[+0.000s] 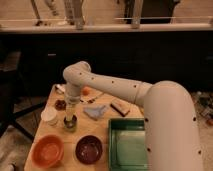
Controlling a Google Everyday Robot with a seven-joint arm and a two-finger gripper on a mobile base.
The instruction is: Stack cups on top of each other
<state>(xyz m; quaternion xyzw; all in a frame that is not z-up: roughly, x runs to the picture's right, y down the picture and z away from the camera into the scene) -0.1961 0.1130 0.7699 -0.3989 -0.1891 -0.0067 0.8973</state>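
A small shiny steel cup (70,123) stands in a green cup on the wooden table (102,126), left of the middle. My gripper (70,117) hangs at a slant from the bent white arm and sits just above the cup's mouth. A pale, slightly wider cup (49,116) stands just left of the steel cup, apart from it and from the gripper.
An orange bowl (48,150) and a dark purple bowl (89,149) sit at the front edge. A green tray (127,146) fills the front right. A blue cloth (95,111), a brown block (120,106), a small orange object (86,91) and a dark round item (60,104) lie behind.
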